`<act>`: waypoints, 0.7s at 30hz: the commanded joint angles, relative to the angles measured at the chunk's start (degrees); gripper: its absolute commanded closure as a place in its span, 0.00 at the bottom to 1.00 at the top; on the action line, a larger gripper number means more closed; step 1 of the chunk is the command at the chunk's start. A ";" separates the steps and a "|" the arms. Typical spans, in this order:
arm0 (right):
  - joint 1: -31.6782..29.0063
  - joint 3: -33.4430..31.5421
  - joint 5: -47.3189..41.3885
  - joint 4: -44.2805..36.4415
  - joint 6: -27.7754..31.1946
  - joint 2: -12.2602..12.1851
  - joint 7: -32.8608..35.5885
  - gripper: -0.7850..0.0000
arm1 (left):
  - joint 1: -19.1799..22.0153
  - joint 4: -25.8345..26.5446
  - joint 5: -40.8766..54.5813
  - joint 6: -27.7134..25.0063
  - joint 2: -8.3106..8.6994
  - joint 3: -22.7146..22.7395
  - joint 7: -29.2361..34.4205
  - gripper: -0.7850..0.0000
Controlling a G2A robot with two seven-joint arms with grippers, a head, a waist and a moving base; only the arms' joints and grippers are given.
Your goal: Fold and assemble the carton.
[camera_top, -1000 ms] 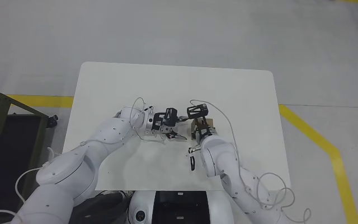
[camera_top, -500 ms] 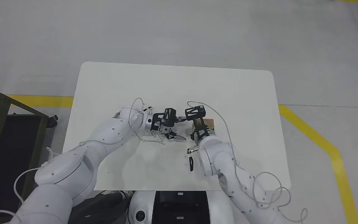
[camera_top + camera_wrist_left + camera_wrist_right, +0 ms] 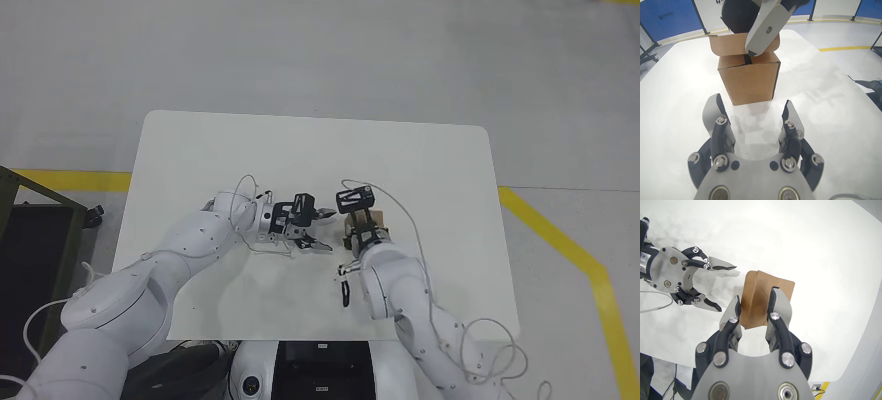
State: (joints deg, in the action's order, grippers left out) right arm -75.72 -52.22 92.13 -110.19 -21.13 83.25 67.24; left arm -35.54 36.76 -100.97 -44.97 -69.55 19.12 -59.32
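A small brown cardboard carton [image 3: 748,83] is stood upright near the middle of the white rectangular table [image 3: 200,150], directly under the right gripper [image 3: 755,299].

The right gripper is held above the carton with its fingers [image 3: 779,302] spread: one is set at the carton's edge and the other is laid on the folded top flaps, and nothing is clamped. The left gripper [image 3: 753,103] is held low over the table just beside the carton and is pointed at its side, with the jaws released, wide apart and holding nothing. One flap with a rounded corner is raised at the carton's far top edge.
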 commanded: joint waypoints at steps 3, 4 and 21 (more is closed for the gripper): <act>-0.01 -0.61 -0.63 0.62 0.39 0.23 -0.45 0.65 | 0.03 -0.01 0.15 -0.01 -0.01 -0.14 0.01 0.26; 0.10 -0.77 -0.78 0.82 0.44 0.30 -0.59 0.68 | 0.04 -0.03 0.17 0.00 -0.01 -0.17 0.00 0.25; 0.05 -1.24 1.06 1.44 1.64 1.23 0.43 0.83 | 0.20 -0.33 0.61 0.09 -0.07 -0.68 -0.09 0.25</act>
State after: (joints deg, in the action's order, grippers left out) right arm -75.80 -53.62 93.01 -109.08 -19.54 84.40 67.59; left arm -35.36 36.46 -100.42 -44.91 -69.62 18.46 -59.37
